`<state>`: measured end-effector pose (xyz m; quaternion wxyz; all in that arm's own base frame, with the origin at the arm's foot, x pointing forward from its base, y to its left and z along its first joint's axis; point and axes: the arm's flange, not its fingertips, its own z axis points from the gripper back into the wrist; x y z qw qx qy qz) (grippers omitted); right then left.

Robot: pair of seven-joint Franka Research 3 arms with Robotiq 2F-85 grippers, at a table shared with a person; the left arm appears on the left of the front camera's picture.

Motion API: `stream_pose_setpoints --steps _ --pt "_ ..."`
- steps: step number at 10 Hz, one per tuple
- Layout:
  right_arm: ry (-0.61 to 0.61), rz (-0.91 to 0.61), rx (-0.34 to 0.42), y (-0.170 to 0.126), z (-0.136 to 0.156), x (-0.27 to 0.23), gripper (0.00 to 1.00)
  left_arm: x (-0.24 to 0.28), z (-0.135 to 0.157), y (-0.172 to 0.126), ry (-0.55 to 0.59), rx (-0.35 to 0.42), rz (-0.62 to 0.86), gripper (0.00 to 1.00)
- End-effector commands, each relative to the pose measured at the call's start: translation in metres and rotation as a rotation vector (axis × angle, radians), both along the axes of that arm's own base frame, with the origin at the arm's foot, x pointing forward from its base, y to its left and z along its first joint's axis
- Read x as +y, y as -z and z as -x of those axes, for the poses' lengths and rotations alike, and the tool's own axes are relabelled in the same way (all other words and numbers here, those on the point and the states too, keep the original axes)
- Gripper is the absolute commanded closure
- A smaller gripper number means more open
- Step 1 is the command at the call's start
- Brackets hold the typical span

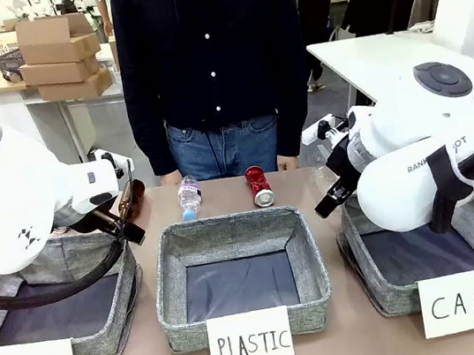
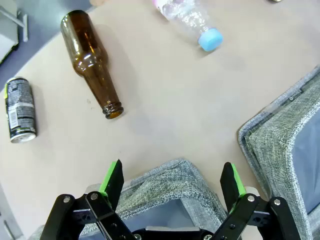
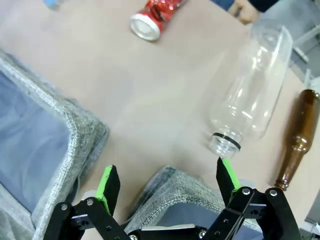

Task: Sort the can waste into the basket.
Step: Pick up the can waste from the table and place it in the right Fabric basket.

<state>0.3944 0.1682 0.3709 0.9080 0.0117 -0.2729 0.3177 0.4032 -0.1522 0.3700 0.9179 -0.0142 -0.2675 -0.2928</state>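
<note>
Currently the right claw point(image 3: 167, 172) hangs released over the basket point(image 1: 384, 298) corner, the left claw point(image 2: 175, 175) likewise released. Two cans lie outside it: red can point(image 3: 146, 25), dark can point(image 2: 20, 110).

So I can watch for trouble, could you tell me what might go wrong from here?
The red can lies on its side, so it may roll if the open right gripper nudges it. The clear bottle lies near that gripper and could be knocked. The dark can lies left of the brown bottle, far from the CAN basket: a long carry.
</note>
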Motion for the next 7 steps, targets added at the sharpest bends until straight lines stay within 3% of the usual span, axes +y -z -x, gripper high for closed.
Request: stream_pose_setpoints --steps 1,7 --pt "0.000 0.000 0.000 0.0000 0.0000 0.0000 0.00 0.0000 0.0000 -0.0001 0.000 0.000 0.000 0.00" --pt "0.000 0.001 0.000 0.0000 0.0000 0.0001 0.00 -0.0006 0.0002 0.0000 0.001 0.000 0.000 0.00"
